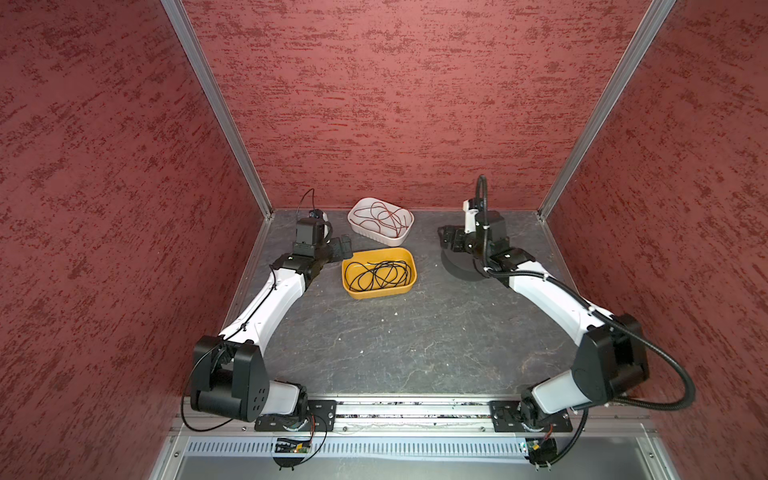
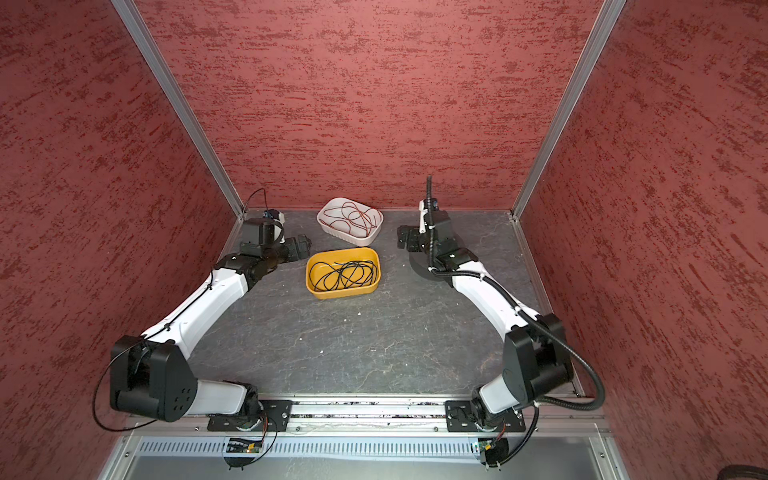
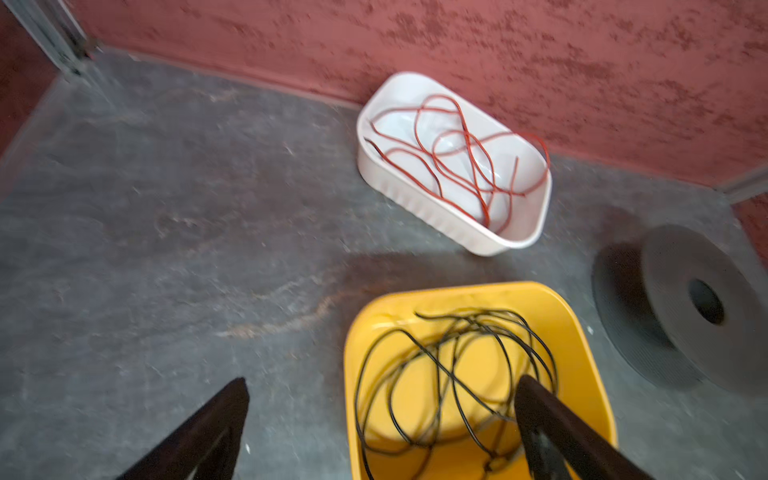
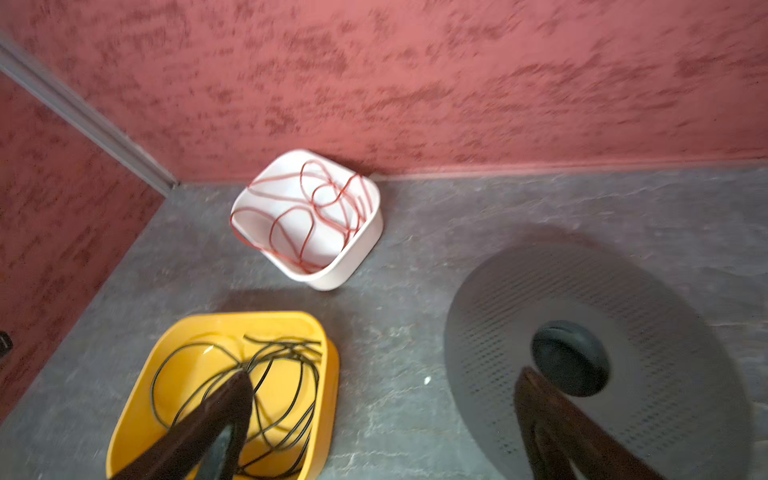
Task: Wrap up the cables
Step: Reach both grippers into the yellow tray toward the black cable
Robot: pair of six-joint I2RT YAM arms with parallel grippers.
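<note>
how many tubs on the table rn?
2. Yellow tub in front holds the black wire; white tub behind it holds a red wire. None seem hidden.

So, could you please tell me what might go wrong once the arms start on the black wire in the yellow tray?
The black wire lies in crossing loops, so pulling one strand could lift the whole tangle or drag the yellow tray along. It is also string-thin compared with the open left hand, so it may slip from the grip.
</note>
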